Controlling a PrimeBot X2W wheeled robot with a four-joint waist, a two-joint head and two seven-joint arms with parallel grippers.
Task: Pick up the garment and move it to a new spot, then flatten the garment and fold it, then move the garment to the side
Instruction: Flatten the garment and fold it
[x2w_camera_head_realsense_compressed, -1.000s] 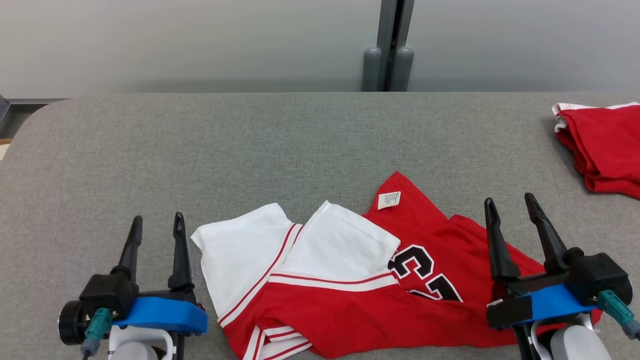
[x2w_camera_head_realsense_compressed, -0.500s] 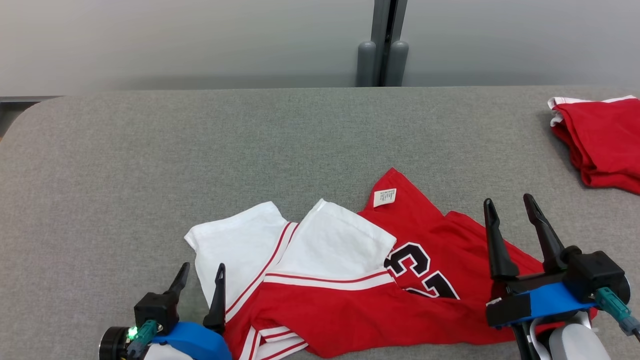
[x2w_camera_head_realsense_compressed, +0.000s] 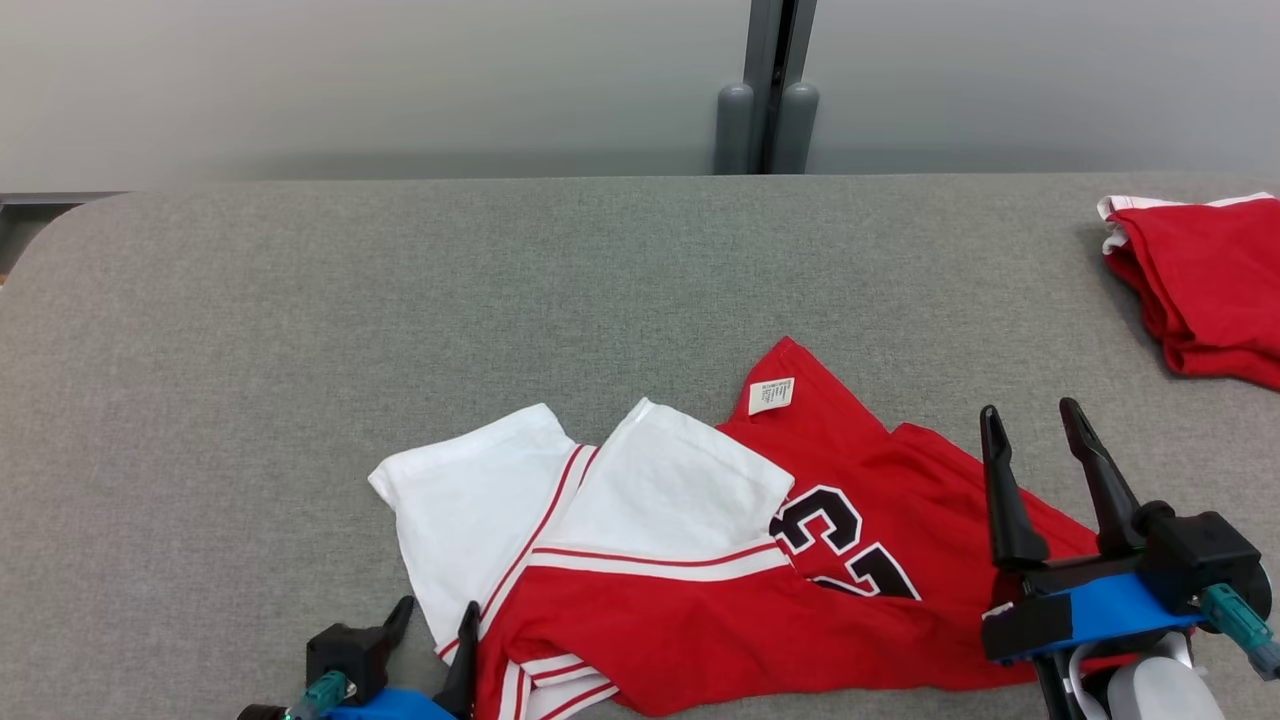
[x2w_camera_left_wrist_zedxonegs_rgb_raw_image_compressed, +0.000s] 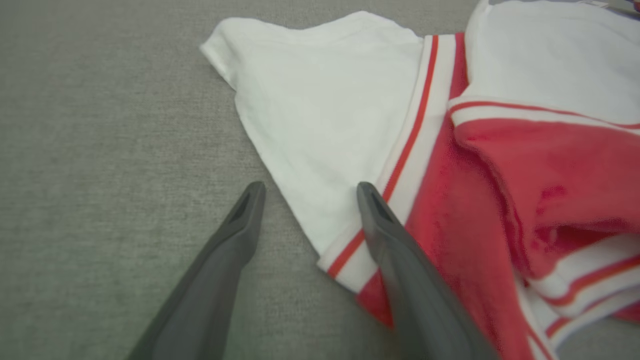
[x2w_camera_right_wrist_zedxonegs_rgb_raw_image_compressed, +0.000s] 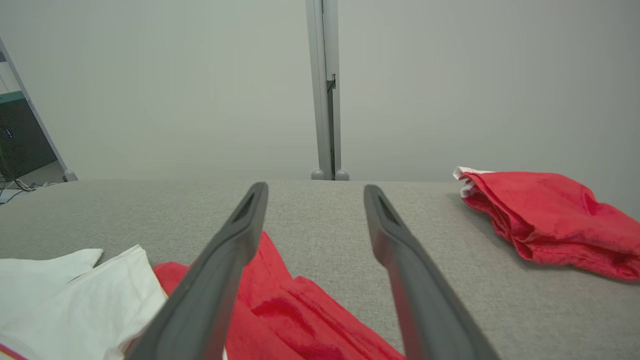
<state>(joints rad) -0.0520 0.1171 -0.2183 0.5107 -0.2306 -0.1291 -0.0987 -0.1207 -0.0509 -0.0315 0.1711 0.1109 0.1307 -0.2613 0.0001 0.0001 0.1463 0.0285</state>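
**2 open grippers, garment not yet lifted**

The left gripper (x2w_camera_left_wrist_zedxonegs_rgb_raw_image_compressed: 310, 187) sits low at the near-left corner of the garment (x2w_camera_head_realsense_compressed: 680, 560). Its fingers are spread, 1 over bare table (x2w_camera_head_realsense_compressed: 300, 300) and 1 over the striped hem. Closing here may catch only a thin edge, which could slip, or grab several layers of the crumpled red-and-white heap and carry the wrinkles along. The right gripper (x2w_camera_head_realsense_compressed: 1030, 408) hangs over the garment's red right side, fingers apart and empty. If only 1 arm lifts, the cloth will likely drag. Set down too far right, it could land on the other red garment (x2w_camera_head_realsense_compressed: 1210, 290).
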